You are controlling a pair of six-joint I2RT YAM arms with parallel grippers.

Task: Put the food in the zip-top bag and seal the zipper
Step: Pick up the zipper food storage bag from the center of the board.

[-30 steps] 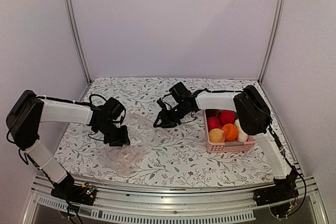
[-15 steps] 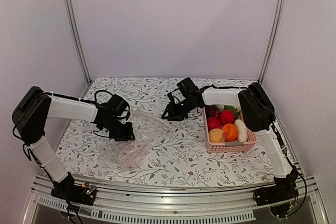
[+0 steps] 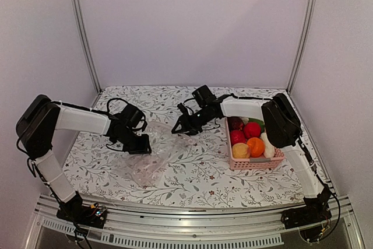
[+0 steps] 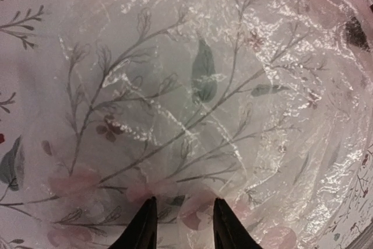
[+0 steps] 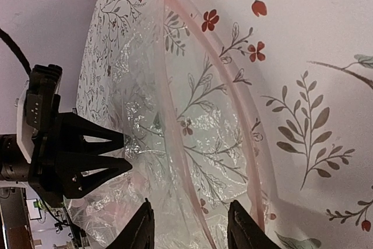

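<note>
Okay, left claw (image 4: 184, 205): released, fingers parted, tips right at the crinkled film on the bag's left side.
Right claw (image 5: 189, 203): released too, fingers wide, straddling the near lip of the mouth and gripping nothing!
Zip-top bag (image 3: 154, 155): clear and see-through, lying on the floral counter (image 3: 198, 182) between the two claws, mouth gaping toward the right one.
Zipper (image 5: 242, 94): pinkish strip along the mouth, its two halves parted.
Toy food (image 3: 252, 138): red, orange, yellow-tan and white pieces, all in the pink basket (image 3: 254, 165), right of the bag and apart from it.
</note>
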